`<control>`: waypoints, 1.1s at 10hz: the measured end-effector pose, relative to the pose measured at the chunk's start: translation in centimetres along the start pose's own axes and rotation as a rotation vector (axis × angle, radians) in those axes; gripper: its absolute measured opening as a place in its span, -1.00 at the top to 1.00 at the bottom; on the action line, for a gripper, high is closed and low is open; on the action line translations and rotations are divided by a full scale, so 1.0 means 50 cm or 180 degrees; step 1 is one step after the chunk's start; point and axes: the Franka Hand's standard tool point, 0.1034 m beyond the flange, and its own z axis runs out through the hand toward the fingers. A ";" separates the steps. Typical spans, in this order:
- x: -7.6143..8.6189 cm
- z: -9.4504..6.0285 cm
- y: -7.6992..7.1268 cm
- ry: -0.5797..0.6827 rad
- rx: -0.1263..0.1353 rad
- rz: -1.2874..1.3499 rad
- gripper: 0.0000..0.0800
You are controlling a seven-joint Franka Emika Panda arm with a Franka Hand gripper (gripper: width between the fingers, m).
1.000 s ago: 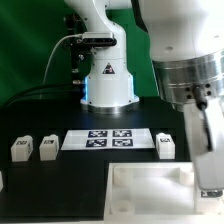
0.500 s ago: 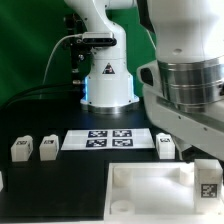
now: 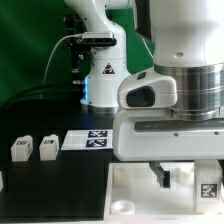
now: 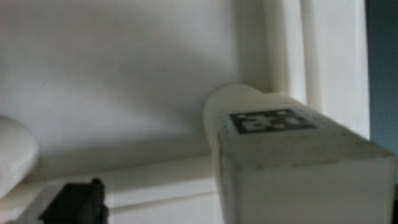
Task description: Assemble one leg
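The leg (image 4: 270, 122), a small white block with a black-and-white tag on its face, stands against the raised rim of the large white plate (image 4: 125, 80). In the exterior view this leg (image 3: 208, 183) stands at the plate's right side. My gripper (image 4: 199, 208) hangs low over the plate (image 3: 130, 188), beside the leg. One dark finger (image 4: 75, 200) shows far off to one side; the other finger is hidden behind the leg. In the exterior view one finger (image 3: 160, 175) hangs down over the plate. The jaws look wide apart and hold nothing.
Two more small white blocks (image 3: 21, 149) (image 3: 47, 149) stand on the black table at the exterior view's left. The marker board (image 3: 88, 140) lies behind the plate, partly hidden by my arm. The robot base (image 3: 105, 80) stands at the back.
My hand has turned about a quarter turn, nearly in place, now hiding the block beside the marker board. The tagged leg stays at the plate's right side.
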 end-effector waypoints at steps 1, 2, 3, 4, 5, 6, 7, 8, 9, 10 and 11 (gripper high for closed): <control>0.000 0.000 0.001 0.0000 -0.0001 -0.0024 -0.30; 0.000 0.000 -0.001 -0.0004 0.0013 0.0200 0.04; -0.001 0.001 -0.004 -0.0009 0.0023 0.0554 0.04; -0.002 0.001 -0.006 -0.0015 0.0033 0.0939 0.27; -0.003 0.001 -0.007 -0.0023 0.0046 0.1189 0.27; 0.000 0.002 -0.008 -0.0043 0.0067 0.1617 0.27; 0.004 0.003 -0.005 -0.0102 0.0071 0.2005 0.27; 0.002 0.003 -0.011 -0.0173 0.0129 0.2629 0.27; -0.003 0.003 -0.021 -0.0264 0.0241 0.3357 0.27; -0.010 0.002 -0.023 -0.0277 0.0446 0.4169 0.27; -0.019 0.001 -0.023 -0.0191 0.0605 0.4722 0.27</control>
